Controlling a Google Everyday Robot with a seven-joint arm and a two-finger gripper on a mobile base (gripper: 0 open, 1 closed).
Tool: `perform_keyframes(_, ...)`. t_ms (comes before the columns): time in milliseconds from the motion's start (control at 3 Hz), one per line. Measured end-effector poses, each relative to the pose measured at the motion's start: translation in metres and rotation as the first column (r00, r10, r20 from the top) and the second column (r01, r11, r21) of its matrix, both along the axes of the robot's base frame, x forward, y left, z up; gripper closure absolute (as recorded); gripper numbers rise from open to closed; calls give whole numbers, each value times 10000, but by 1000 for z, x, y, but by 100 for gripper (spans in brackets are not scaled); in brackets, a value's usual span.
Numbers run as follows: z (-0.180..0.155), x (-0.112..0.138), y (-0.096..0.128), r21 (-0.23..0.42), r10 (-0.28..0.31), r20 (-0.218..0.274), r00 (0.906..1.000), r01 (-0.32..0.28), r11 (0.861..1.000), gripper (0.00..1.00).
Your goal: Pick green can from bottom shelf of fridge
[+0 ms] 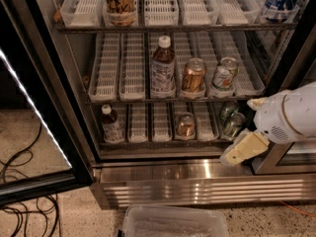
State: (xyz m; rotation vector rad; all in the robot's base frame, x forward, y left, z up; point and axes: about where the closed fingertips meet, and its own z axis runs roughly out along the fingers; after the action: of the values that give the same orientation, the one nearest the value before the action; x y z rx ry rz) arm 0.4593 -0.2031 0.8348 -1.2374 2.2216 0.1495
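Cream-coloured gripper (234, 155) poised low at right, before the ribbed steel base of the fridge (163, 181), just outside the bottom shelf (160, 125); fully open. Nearest above: green can (233, 126), upright at the front of its lane, 1 of 2 filed there. Judged an approach, with lanes keeping cans reachable frontally.

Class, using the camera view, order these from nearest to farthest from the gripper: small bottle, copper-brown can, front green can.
The gripper hangs low on the right, before the fridge.
1. Front green can, right end of the bottom shelf.
2. Copper-brown can, middle of that shelf.
3. Small bottle, far left.
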Motion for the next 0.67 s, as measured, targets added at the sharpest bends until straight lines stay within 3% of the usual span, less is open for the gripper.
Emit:
perform_keyframes(333, 10, 16, -2, 32, -270, 669, 9974, 268, 9996, 0)
perform_keyframes(667, 10, 16, -2, 33, -270, 669, 9974, 268, 9996, 0)
